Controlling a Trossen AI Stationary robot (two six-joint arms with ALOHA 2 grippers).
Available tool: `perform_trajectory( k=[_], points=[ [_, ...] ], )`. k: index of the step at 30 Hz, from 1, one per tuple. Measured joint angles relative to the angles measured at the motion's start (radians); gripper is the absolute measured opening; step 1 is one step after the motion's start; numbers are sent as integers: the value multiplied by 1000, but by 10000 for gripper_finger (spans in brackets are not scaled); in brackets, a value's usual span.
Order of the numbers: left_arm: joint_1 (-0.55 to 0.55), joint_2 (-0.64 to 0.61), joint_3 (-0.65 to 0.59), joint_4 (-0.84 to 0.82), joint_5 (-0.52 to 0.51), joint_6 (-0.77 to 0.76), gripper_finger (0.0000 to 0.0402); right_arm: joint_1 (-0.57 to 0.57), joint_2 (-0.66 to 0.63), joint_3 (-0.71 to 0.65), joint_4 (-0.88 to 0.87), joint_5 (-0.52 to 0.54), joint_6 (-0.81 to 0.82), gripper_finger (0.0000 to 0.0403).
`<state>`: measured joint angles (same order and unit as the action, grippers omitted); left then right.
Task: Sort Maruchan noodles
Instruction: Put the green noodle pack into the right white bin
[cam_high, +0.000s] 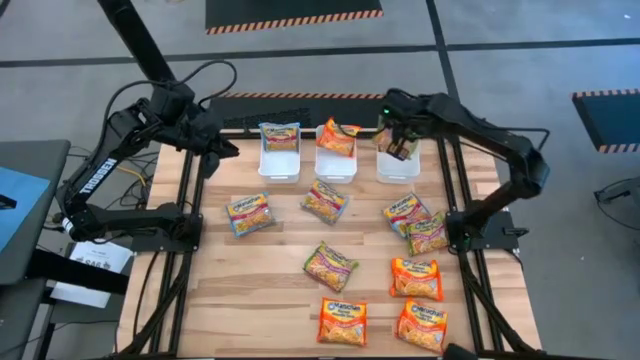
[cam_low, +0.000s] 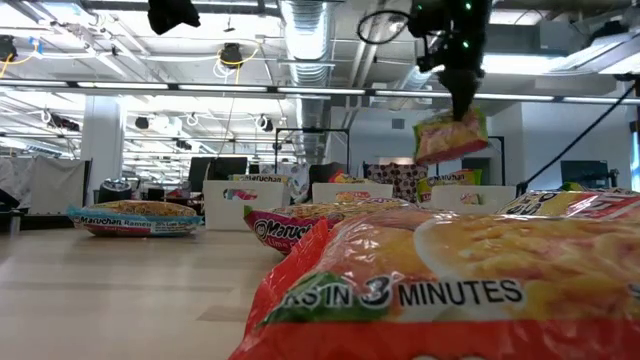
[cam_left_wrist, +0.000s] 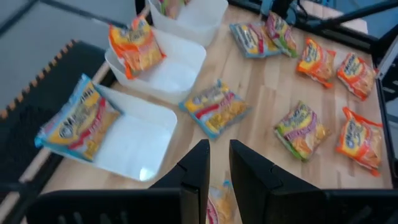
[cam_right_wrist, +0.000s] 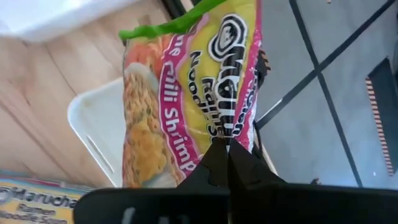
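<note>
Three white plastic trays sit in a row at the far edge of my wooden table (cam_high: 270, 300): the left tray (cam_high: 279, 165) carries a pale blue-edged packet (cam_high: 280, 136) propped on its rim, the middle tray (cam_high: 336, 166) an orange packet (cam_high: 339, 139), and the right tray (cam_high: 398, 168) lies under my right gripper (cam_high: 400, 148). That gripper is pinched tight on one edge of a yellow-and-pink chili shrimp packet (cam_right_wrist: 193, 99), glossy and crinkled, with a green band at its free end. In the low view this packet (cam_low: 451, 135) hangs clear above the trays, its long axis running roughly sideways below my fingers. My left gripper (cam_left_wrist: 216, 163) waits by the table's far left corner, jaws only narrowly apart with nothing between them. Loose packets lie flat on the slatted boards: a blue-edged one (cam_high: 249, 213), a yellow-pink one (cam_high: 324, 201), another yellow-pink packet (cam_high: 406, 212) overlapped by a green-yellow packet (cam_high: 428, 234), a second green-yellow one (cam_high: 330, 266), and three orange ones (cam_high: 342, 322) nearest the front.
</note>
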<state>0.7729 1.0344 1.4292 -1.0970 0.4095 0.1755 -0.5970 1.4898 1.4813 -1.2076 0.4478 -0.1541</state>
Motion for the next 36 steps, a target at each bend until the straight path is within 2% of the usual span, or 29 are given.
perform_trajectory(
  k=[6,18,24,29,36],
  points=[
    [0,0,0,59,-8,0,47,-70,-28,-105,66,-31,-163,1],
    [0,0,0,90,-60,-51,47,-146,115,-115,122,-46,-318,3],
    [0,0,0,90,-63,-67,47,-143,180,-115,172,-49,-300,2],
    [0,0,0,90,-63,-67,47,-136,186,-115,226,-33,-291,5],
    [0,0,0,90,-63,-45,47,-141,186,-115,217,-36,-261,32]
  ],
)
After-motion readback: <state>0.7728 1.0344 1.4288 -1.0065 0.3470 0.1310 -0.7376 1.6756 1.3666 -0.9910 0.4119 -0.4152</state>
